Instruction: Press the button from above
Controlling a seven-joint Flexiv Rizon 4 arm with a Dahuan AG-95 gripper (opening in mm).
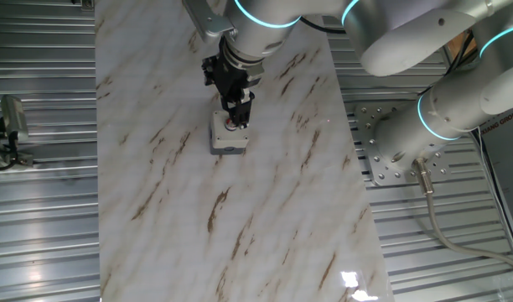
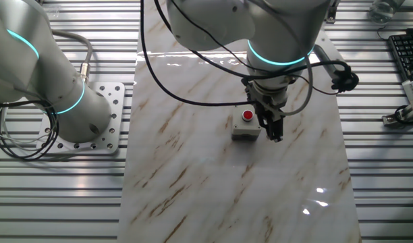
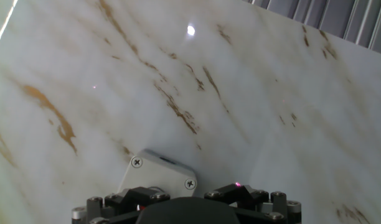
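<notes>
The small light-grey square box (image 2: 245, 131) sits on the marble tabletop, with the round red button (image 2: 248, 115) in its top. In one fixed view my gripper (image 1: 234, 120) points down right over the box (image 1: 226, 138), and only a sliver of the red button (image 1: 231, 127) shows under the fingertips. In the other fixed view the gripper (image 2: 273, 129) hangs at the box's right side, close to it. The hand view shows a corner of the box (image 3: 158, 176) with two screws just beyond the gripper body; the button is mostly hidden there, but the fingertips show at the bottom edge. The hand view shows the fingertip gap.
The marble slab (image 1: 265, 210) lies on a ribbed metal table (image 1: 38, 210). The arm's base sits on a plate beside the slab (image 2: 92, 128). A keyboard (image 2: 405, 54) lies at the far right edge.
</notes>
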